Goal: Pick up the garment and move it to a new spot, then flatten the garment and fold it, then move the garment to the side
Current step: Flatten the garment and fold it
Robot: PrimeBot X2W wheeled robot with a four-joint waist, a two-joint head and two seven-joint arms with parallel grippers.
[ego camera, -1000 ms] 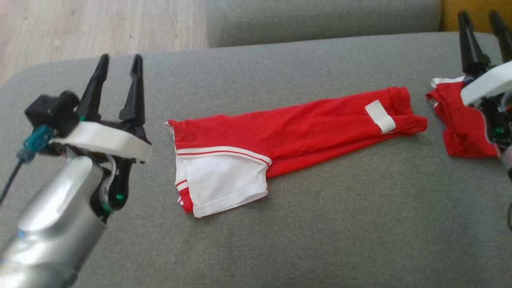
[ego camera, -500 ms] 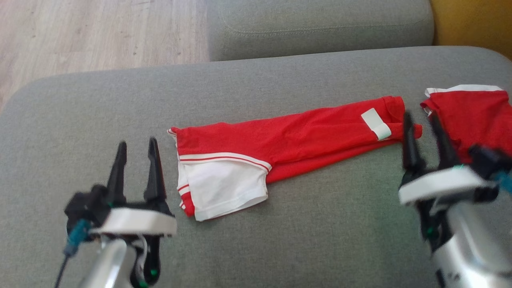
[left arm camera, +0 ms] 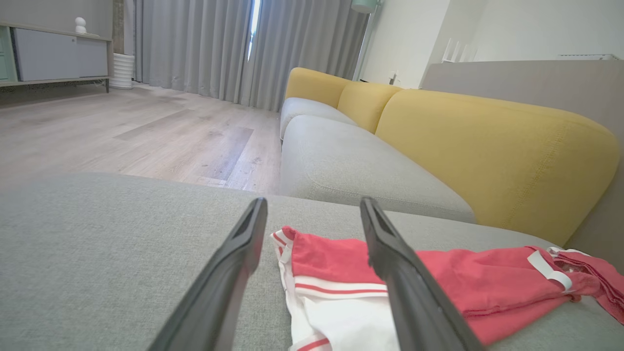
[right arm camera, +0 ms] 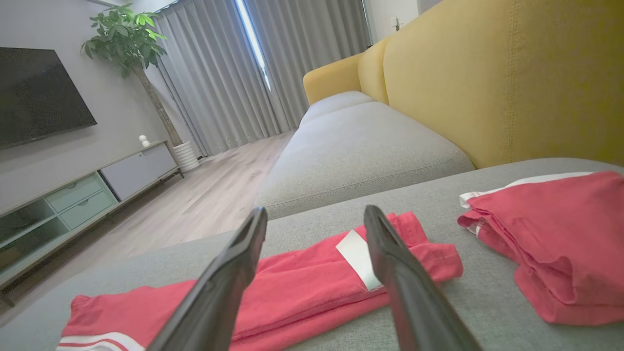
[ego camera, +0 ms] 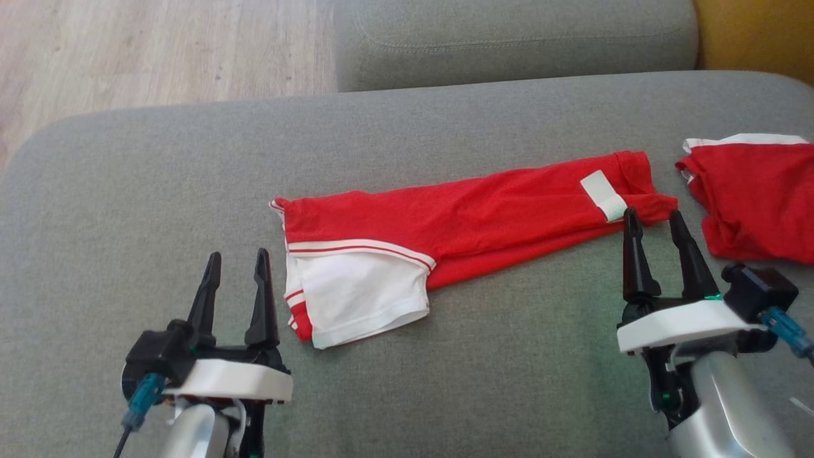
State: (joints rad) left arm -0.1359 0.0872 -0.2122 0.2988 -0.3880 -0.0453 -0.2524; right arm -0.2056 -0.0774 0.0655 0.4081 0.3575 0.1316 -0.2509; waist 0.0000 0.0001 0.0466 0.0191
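A red garment point(ego camera: 458, 222) with a white sleeve end and a white tag lies folded into a long strip across the grey sofa cushion point(ego camera: 159, 172). It also shows in the left wrist view point(left arm camera: 463, 282) and the right wrist view point(right arm camera: 302, 287). My left gripper point(ego camera: 233, 262) hovers open just left of the garment's white end, holding nothing. My right gripper point(ego camera: 653, 219) stands open just in front of the garment's right end by the tag, also holding nothing.
A second red garment point(ego camera: 757, 203) with a white edge lies folded at the cushion's right side. Another grey seat cushion point(ego camera: 515, 38) and a yellow backrest point(right arm camera: 487, 78) lie beyond. Wooden floor point(ego camera: 159, 51) is past the cushion's far left edge.
Both arms have drawn back toward the near edge of the cushion, and the right gripper has come off the second garment. The camera has shifted slightly. The garment lies unchanged.
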